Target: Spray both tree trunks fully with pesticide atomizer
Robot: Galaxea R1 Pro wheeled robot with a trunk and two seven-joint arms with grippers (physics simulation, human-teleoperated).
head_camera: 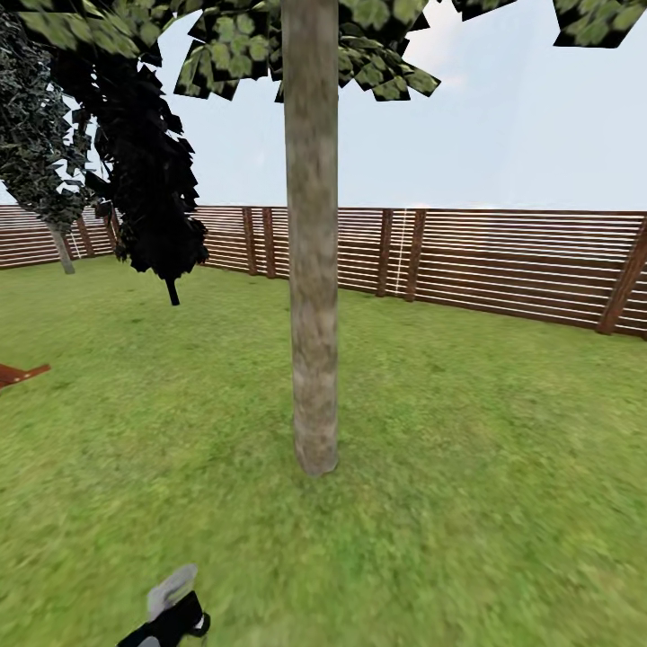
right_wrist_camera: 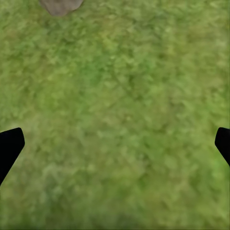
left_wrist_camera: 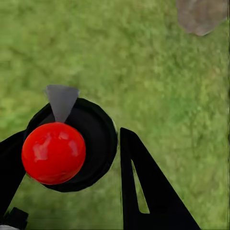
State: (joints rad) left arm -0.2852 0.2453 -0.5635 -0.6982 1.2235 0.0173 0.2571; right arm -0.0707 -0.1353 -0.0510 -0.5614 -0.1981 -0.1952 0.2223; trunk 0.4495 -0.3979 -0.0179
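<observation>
Tree trunk [head_camera: 312,270] mottled grey-brown; pesticide atomizer [left_wrist_camera: 72,143] black, red cap; fence [head_camera: 503,261] brown slats.

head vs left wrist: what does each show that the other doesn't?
Head alone: the full trunk, canopy, fence, a dark tree and sky. Left wrist alone: the atomizer's red top between the left claw's fingers, seen from above. Both: grass, the trunk's base, and the atomizer with its grey nozzle.

Matte black throughout: left gripper [left_wrist_camera: 72,182] with flat wedge fingers [left_wrist_camera: 143,191], one slotted; right gripper [right_wrist_camera: 115,146] with plain pointed tips.
</observation>
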